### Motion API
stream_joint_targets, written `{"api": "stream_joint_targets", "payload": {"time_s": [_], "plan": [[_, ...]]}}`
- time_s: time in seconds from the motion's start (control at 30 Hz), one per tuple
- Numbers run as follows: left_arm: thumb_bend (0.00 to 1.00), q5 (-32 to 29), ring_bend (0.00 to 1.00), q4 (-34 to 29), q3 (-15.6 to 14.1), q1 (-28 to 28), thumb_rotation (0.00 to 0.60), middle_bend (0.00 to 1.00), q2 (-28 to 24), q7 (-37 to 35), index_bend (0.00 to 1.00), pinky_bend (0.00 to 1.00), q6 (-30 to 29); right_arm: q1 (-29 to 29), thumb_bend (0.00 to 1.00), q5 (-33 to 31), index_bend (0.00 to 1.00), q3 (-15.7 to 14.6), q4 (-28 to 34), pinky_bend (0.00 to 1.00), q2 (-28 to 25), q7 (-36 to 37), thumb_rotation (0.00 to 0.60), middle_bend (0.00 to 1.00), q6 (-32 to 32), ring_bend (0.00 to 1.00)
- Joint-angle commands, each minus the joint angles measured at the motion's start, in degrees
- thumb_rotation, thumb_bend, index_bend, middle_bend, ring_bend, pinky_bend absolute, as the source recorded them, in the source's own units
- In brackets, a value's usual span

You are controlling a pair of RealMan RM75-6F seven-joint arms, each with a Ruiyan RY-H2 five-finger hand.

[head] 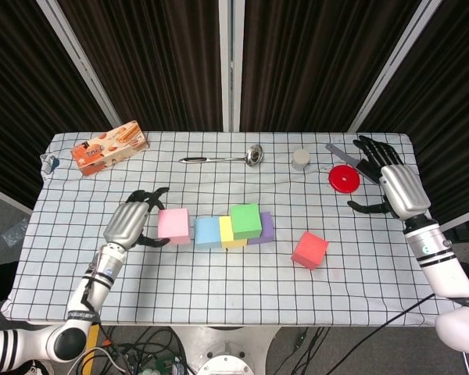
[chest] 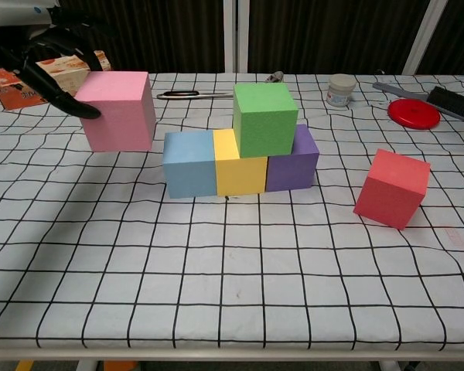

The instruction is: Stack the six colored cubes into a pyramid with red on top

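1. The left hand point(head: 130, 223) grips the pink cube point(head: 173, 225), thumb on its near side and fingers on its far side at the upper left of the chest view, holding it off the cloth just left of the blue cube point(chest: 189, 163).
2. Blue, yellow cube point(chest: 240, 167) and purple cube point(chest: 297, 161) form a row at centre; the green cube point(chest: 264, 117) sits on top.
3. The red cube point(chest: 392, 188) lies tilted at lower right.
4. The right hand point(head: 393, 184) hangs empty, fingers spread, near the red disc point(head: 344, 178).
5. A checked tablecloth point(head: 242, 281) covers the table; dark curtains point(head: 172, 62) stand behind.
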State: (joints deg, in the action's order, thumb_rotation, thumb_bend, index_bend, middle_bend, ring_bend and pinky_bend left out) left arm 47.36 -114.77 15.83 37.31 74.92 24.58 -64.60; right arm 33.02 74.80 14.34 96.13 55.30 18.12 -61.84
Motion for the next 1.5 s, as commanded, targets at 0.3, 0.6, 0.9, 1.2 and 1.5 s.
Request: {"api": "stream_joint_targets", "payload": {"time_s": [0.3, 0.6, 0.9, 1.2, 1.5], "plan": [[0.20, -4.30, 0.18, -1.28, 0.08, 3.58, 0.600, 0.55, 2.48, 2.73, 0.11, 0.10, -1.46, -0.67, 0.07, 0.00, 0.00, 0.20, -0.21, 0.00, -0.31, 0.17, 0.600, 0.00, 0.10, 0.00], [0.21, -9.83, 0.18, -0.84, 1.50, 6.92, 0.600, 0.55, 6.48, 6.31, 0.11, 0.10, -5.77, -1.38, 0.07, 0.47, 0.00, 0.21, -0.83, 0.00, -0.52, 1.41, 0.600, 0.00, 0.05, 0.00], [0.21, -13.81, 0.18, 0.26, 2.40, 8.73, 0.600, 0.56, 9.90, 8.17, 0.11, 0.10, -9.48, -1.08, 0.08, 1.72, 0.00, -0.06, -2.37, 0.00, 0.29, 3.66, 0.600, 0.00, 1.24, 0.00], [0.21, -14.78, 0.18, 1.29, 3.36, 10.25, 0.600, 0.56, 12.48, 8.59, 0.11, 0.09, -11.08, -1.51, 0.08, 2.42, 0.00, -0.29, -3.88, 0.00, 0.76, 5.30, 0.600, 0.00, 1.02, 0.00], [0.21, -15.35, 0.18, 1.17, 3.90, 11.22, 0.600, 0.56, 14.89, 9.16, 0.11, 0.09, -12.81, -2.07, 0.08, 2.51, 0.00, -0.39, -4.17, 0.00, 0.75, 5.88, 0.600, 0.00, 0.66, 0.00]]}}
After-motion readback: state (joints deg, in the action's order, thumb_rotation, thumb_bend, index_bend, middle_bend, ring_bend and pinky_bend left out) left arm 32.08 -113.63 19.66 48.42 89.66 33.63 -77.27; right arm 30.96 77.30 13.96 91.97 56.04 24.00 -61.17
